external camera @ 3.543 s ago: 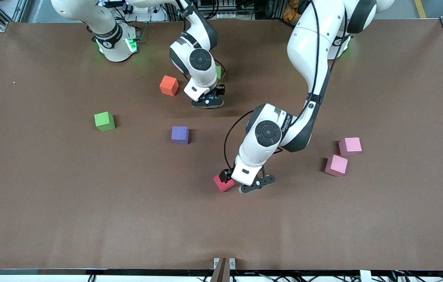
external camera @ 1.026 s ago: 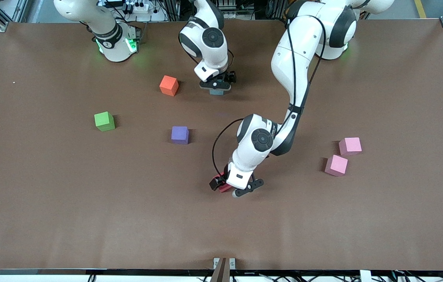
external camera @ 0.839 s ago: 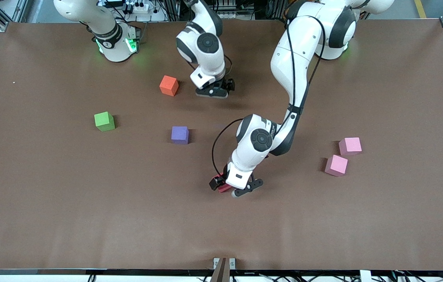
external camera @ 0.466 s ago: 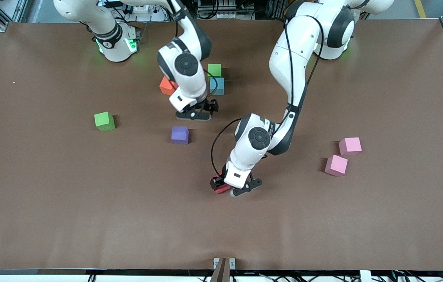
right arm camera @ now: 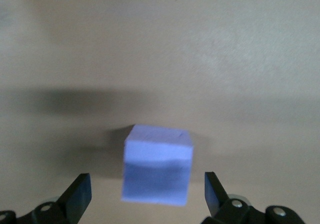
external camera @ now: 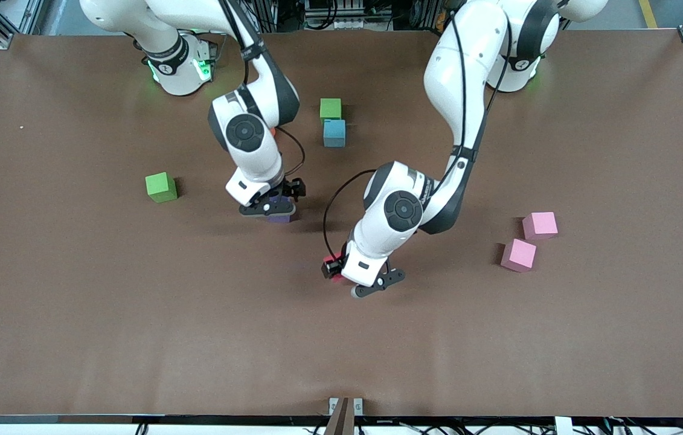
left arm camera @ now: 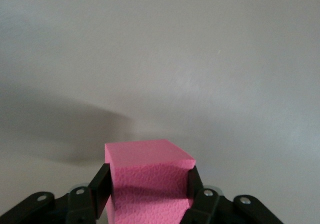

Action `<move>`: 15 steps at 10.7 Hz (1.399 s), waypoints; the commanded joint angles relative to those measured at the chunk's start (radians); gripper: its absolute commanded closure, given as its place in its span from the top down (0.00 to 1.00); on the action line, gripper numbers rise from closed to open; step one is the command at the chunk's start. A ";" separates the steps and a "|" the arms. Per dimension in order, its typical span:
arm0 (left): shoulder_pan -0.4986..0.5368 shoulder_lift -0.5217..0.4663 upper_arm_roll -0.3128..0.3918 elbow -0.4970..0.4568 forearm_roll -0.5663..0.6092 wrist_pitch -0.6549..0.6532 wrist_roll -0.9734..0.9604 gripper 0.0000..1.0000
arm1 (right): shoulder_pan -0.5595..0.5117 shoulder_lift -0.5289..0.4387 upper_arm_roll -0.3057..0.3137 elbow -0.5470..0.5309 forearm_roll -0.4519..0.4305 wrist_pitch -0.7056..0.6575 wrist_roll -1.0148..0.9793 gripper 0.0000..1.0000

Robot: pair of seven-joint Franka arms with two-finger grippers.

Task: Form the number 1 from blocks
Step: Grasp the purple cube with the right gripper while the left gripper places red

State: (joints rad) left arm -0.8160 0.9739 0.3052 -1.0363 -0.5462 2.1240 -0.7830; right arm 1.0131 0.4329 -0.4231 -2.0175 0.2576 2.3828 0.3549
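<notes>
My left gripper [external camera: 350, 283] is shut on the red block [external camera: 334, 273] near the middle of the table. In the left wrist view the block [left arm camera: 150, 159] fills the gap between both fingers. My right gripper [external camera: 269, 208] hangs open over the purple block [external camera: 281, 219], which the right wrist view shows lying between the spread fingers [right arm camera: 80, 191] with room on each side. A green block [external camera: 330, 109] and a light blue block [external camera: 334, 133] touch in a short line near the robots' bases. The right arm covers the orange block.
Another green block [external camera: 160, 186] sits toward the right arm's end. Two pink blocks [external camera: 540, 225] [external camera: 519, 254] lie close together toward the left arm's end. The brown table [external camera: 136, 338] is bare along the edge nearest the front camera.
My right arm swung away from the light blue block, left beside the green one, and came over the purple block. My left gripper closed on the red block and shifted slightly.
</notes>
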 commanded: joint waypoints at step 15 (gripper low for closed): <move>0.095 -0.469 -0.474 -0.909 0.272 0.504 0.056 0.00 | -0.203 0.080 0.006 0.014 0.144 0.035 -0.388 0.00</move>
State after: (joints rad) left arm -0.7392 0.5507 -0.1434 -1.8859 -0.2983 2.6020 -0.7392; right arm 0.8407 0.5445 -0.4255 -2.0075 0.3755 2.4483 0.0299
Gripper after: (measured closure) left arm 0.410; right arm 0.366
